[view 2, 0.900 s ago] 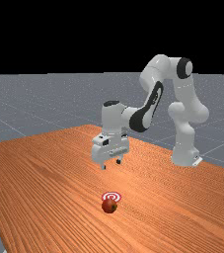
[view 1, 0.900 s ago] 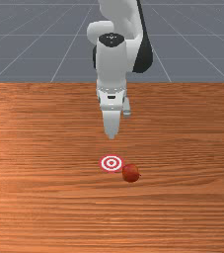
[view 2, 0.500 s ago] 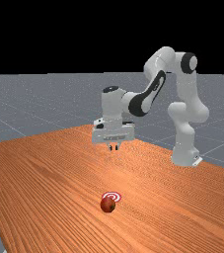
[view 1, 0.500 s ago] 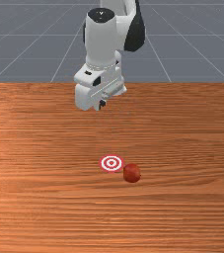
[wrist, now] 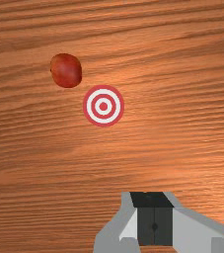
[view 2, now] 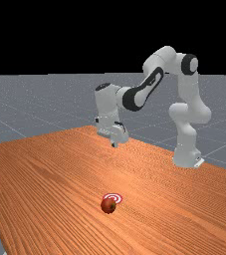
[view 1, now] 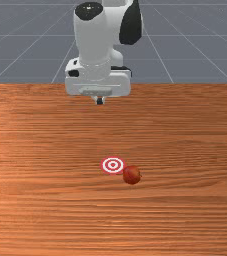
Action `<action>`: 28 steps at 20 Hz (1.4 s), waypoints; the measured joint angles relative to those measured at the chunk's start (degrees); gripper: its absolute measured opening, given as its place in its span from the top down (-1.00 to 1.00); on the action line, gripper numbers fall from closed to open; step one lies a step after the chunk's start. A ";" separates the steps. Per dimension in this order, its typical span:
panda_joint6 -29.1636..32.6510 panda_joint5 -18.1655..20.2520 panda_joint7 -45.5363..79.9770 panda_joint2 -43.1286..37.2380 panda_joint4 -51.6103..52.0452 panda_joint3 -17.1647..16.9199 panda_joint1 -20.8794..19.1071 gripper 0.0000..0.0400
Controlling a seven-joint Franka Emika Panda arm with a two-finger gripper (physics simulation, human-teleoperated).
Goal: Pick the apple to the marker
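the hand (wrist: 154, 222) is clenched and empty — placement is incomplete: the apple (wrist: 66, 70) rests beside the marker (wrist: 103, 105), and grasp, transfer and release remain.

The arm (view 2: 186, 89) is white with rounded, tubular links (view 2: 196, 113) and black bands (view 2: 133, 98) and caps (view 1: 89, 11), its blocky white hand (view 1: 100, 101) bearing grey, tapering fingers (wrist: 115, 231) with black pads (wrist: 163, 227).
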 joint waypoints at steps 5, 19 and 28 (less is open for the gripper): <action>5.57 1.94 3.80 4.43 2.32 1.29 1.29 -0.84; 12.12 1.69 7.23 32.02 26.51 4.73 5.48 -1.00; 13.12 1.58 7.83 38.28 28.17 4.63 5.35 -1.00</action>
